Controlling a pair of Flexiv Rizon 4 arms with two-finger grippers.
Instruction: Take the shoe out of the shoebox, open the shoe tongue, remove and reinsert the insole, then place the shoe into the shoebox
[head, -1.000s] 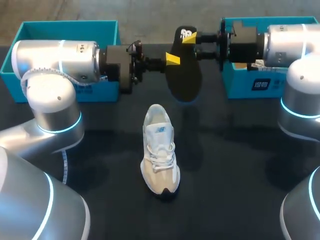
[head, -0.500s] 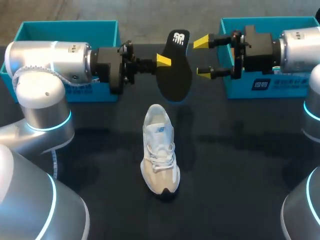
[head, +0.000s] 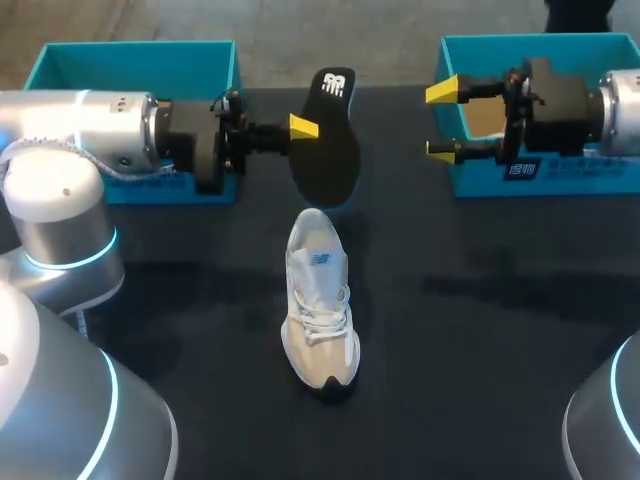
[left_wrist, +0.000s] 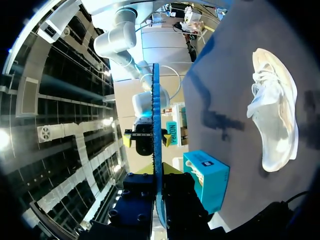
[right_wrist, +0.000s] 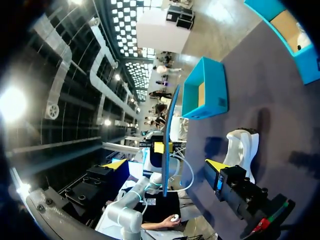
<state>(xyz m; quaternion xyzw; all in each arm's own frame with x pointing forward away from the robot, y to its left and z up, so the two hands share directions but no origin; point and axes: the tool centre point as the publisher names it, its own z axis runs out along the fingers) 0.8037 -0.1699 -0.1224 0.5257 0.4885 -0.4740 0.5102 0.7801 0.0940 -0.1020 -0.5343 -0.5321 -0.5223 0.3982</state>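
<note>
A black insole (head: 325, 140) hangs in the air above the table's far middle, and my left gripper (head: 303, 127) is shut on its edge from the left. In the left wrist view the insole (left_wrist: 156, 150) stands edge-on between the left gripper's (left_wrist: 159, 186) fingers. My right gripper (head: 441, 121) is open in front of the right box, well clear of the insole. Ahead of the right gripper (right_wrist: 165, 165), the insole (right_wrist: 169, 135) again appears edge-on. The white shoe (head: 320, 300) lies alone on the dark table, below the insole.
A teal shoebox half (head: 140, 60) stands at the back left behind my left arm. A second teal shoebox half (head: 545, 45) stands at the back right behind my right gripper. The black table (head: 480, 350) is bare around the shoe.
My right gripper opened, let go of the insole and drew back to the right. My left gripper carried the insole a little to the left.
</note>
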